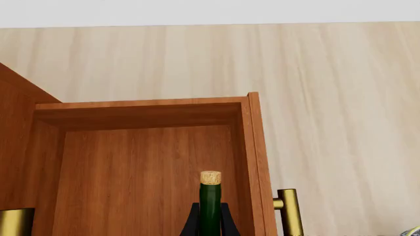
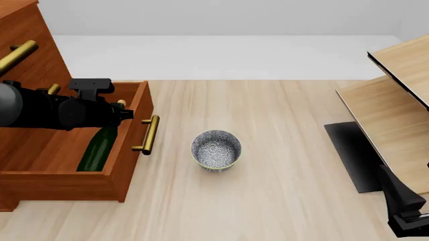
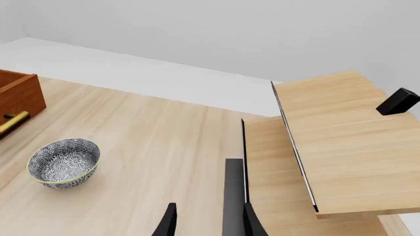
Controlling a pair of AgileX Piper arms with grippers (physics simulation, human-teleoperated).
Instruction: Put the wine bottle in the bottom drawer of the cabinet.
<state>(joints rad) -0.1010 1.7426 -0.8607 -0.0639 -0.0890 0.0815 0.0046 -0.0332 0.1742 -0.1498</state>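
Note:
The wine bottle [image 2: 98,148], dark green, lies tilted inside the open bottom drawer [image 2: 127,150] of the reddish-brown cabinet [image 2: 30,55] at the left. Its upper part is hidden under my left arm in the front view. My left gripper [image 2: 114,116] is over the drawer, shut on the bottle. In the left wrist view, the black fingers [image 1: 192,221] press both sides of the green neck [image 1: 210,206] below the tan cork [image 1: 210,177], above the drawer floor [image 1: 131,182]. My right gripper [image 3: 210,223] is open and holds nothing, low at the table's right [image 2: 402,201].
A patterned blue-grey bowl [image 2: 216,149] stands on the table right of the drawer's brass handle [image 2: 148,134]. A pale wood rack [image 2: 392,110] on a black base [image 2: 354,155] fills the right side. The upper drawer fronts carry brass bars [image 2: 17,55].

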